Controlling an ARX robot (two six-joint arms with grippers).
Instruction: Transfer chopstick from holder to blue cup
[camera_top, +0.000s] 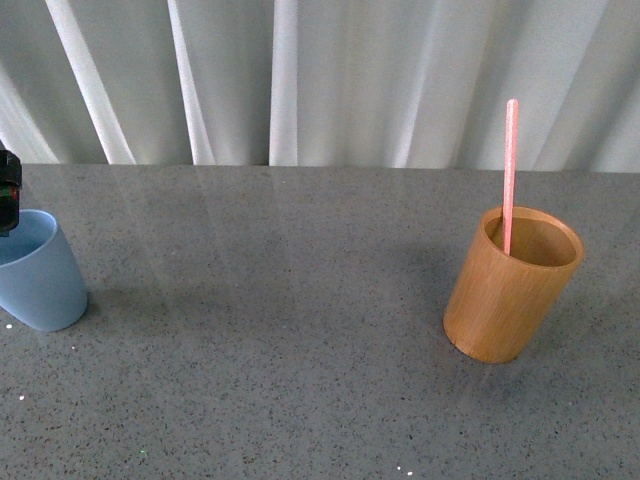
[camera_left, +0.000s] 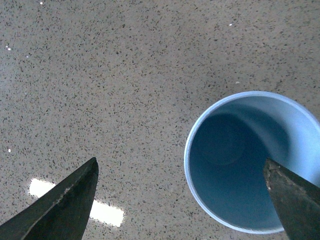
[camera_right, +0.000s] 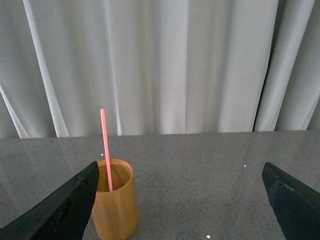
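The chopstick (camera_top: 510, 175) is seen upright in the holder (camera_top: 505, 300) at the right of the front frame; the blue cup (camera_top: 40, 280) is set on the bench (camera_top: 280, 330) at the left edge. The left hand (camera_left: 180, 165) is held spread wide over the cup, the right hand (camera_right: 180, 167) likewise parted; nothing is gripped.

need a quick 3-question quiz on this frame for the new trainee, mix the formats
1. True or false: the chopstick stands in the holder.
2. In the front view, the blue cup is: A) touching the holder; B) far to the left of it, apart; C) lying on its side.
3. Fill in: the left end effector and the right end effector are both ___, holding nothing.
Key: 1 true; 2 B; 3 open.
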